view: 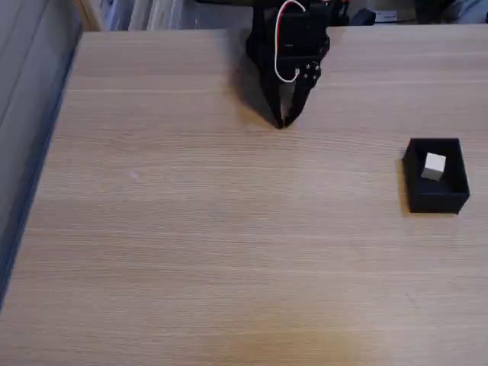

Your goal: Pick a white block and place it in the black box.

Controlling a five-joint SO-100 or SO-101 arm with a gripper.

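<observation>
Gripper (282,122): twelve o'clock, fingertips together, holding nothing.
White block (434,166): three o'clock (inside black box (436,202)).

The big light-brown wood-grain laminate table (191,229) pretty much is the setting here, with the grain running left to right in the fixed view. Lighting is soft and even, a bit warmer toward the table's near edge, no harsh glare. Off the table's left edge there's a grey-blue floor or wall surface (27,99), dim and plain, can't tell which. Past the table's far left corner sits a pale wooden strip (90,14), and next to it some whitish upright slats or panels (164,11), too blurry to identify. Beyond the far right corner is dark clutter (415,9) I can't make out.
</observation>
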